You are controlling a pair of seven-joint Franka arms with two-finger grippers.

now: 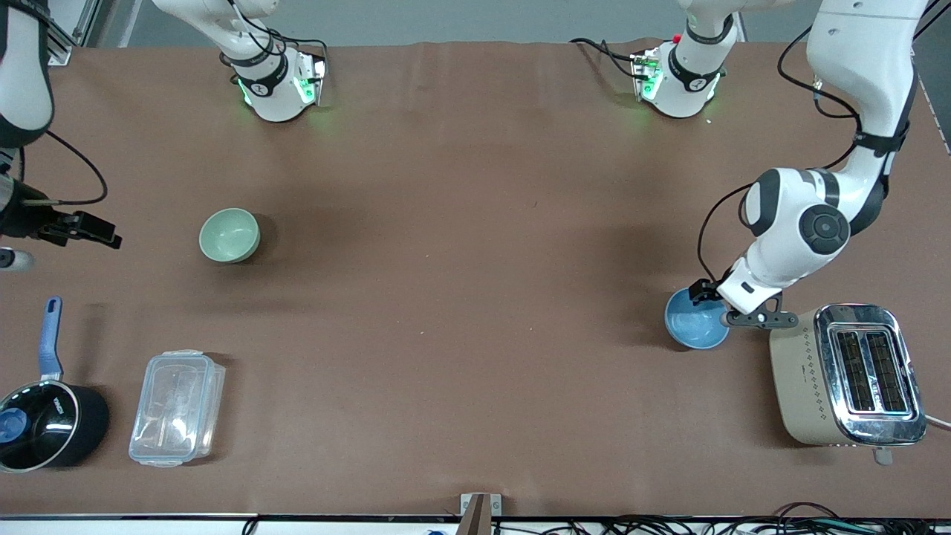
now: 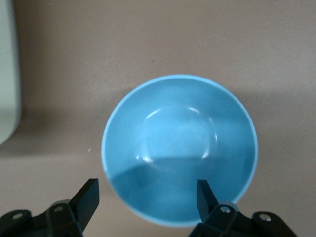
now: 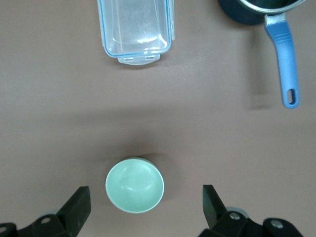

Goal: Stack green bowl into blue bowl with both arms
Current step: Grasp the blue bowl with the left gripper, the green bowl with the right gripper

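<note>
The pale green bowl [image 1: 229,235] stands upright and empty on the brown table toward the right arm's end. My right gripper [image 1: 100,229] hangs open and empty high in the air, off beside that bowl toward the table's end. In the right wrist view the green bowl [image 3: 134,185] shows far below between the open fingers [image 3: 78,207]. The light-blue bowl [image 1: 696,319] stands upright beside the toaster. My left gripper [image 1: 724,308] is open over its rim; in the left wrist view the blue bowl [image 2: 180,148] has one finger [image 2: 205,195] over its inside and the other outside.
A beige and chrome toaster [image 1: 847,375] stands close beside the blue bowl, and its pale edge [image 2: 7,74] shows in the left wrist view. A black saucepan [image 1: 44,423] with a blue handle and a clear plastic container [image 1: 177,407] lie nearer the front camera than the green bowl.
</note>
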